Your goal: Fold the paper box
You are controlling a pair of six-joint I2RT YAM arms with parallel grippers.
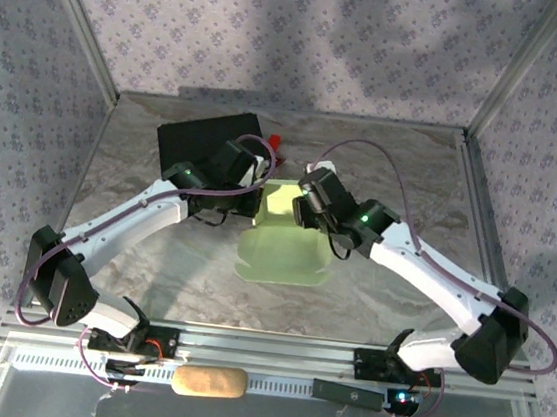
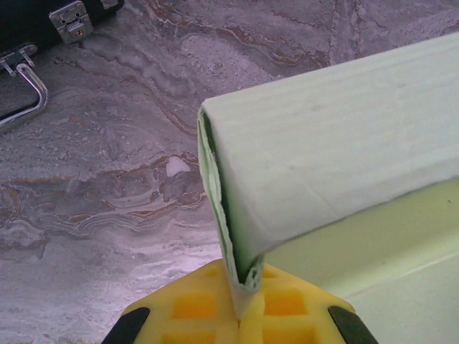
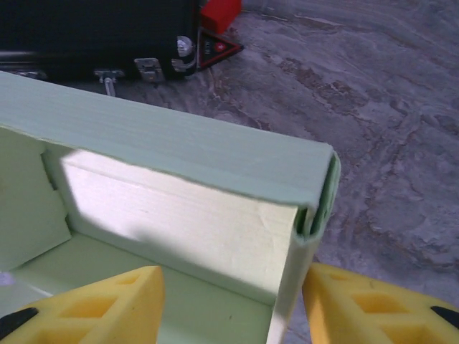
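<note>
1. Pinching with my left jaws, I have their yellow pads (image 2: 188, 307) together, clamped on the folded corner edge of the pale light-green thin-card paper box (image 2: 330, 165).
2. My right jaws stand apart. Their yellow pads (image 3: 100, 304) straddle the upright side wall of the box (image 3: 179, 208) near its corner, one inside and one outside, without pressing it.
3. The box (image 1: 284, 249) sits about mid-bench on the grey marble-patterned bench (image 1: 412, 184), between my two arms, with its walls partly raised and its open side up.
4. Towards the far edge, left of centre, lies a black hard case with metal latches (image 1: 206, 138), with a small red object (image 1: 276, 146) at its right end. Both are close behind the box; I cannot tell whether they touch it.
5. I judge the box very light, so any tug will slide or lift it off the smooth bench. The card looks stiff only along its creases and doubled walls, and a hard squeeze mid-panel would likely dent it.
6. The best hold, I think, is across a doubled wall close to a corner, squeezed lightly. One side anchors the box while the other turns a flap along its crease.
</note>
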